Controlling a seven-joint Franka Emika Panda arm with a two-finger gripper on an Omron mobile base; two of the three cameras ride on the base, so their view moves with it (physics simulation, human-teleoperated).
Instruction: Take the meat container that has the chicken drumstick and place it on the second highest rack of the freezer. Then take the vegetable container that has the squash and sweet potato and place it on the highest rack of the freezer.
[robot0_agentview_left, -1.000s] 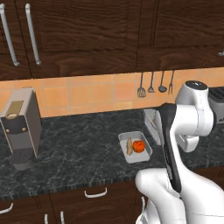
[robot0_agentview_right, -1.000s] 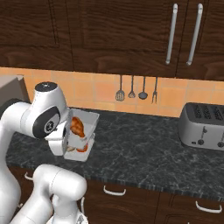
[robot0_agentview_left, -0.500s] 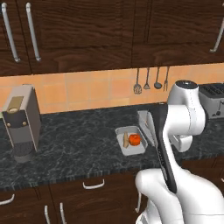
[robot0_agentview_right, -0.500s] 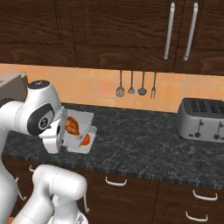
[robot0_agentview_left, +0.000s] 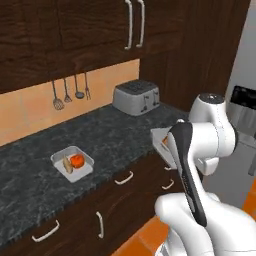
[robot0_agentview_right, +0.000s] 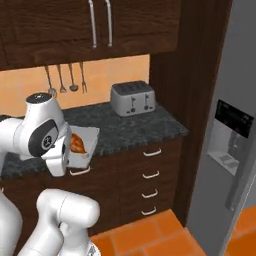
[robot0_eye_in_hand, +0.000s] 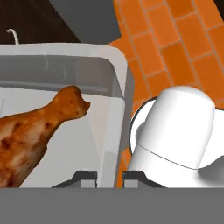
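The freezer (robot0_agentview_right: 227, 125) stands at the right of my right base view, tall and grey, and as far as I can see its door is open, but neither rack has anything on it yet and I judge the task about a quarter done. I count one freezer, one toaster (robot0_agentview_left: 136, 97), two containers, one drumstick, one squash, one sweet potato and four utensils hanging on the backsplash. The meat container (robot0_agentview_right: 85, 146) is off the counter, carried in front of the arm, above the drawer fronts. In the hand view my gripper (robot0_eye_in_hand: 109, 176) is clamped on the container's side wall, a fingertip on either face of it, with the chicken drumstick (robot0_eye_in_hand: 30, 133) lying inside. What is left for this tray: reach the open freezer and set the tray on the second shelf from the top. The vegetable container (robot0_agentview_left: 73, 163) sits untouched on the counter, holding the squash (robot0_agentview_left: 77, 160) and, just beside it, the sweet potato (robot0_agentview_left: 67, 164); its whole trip remains.
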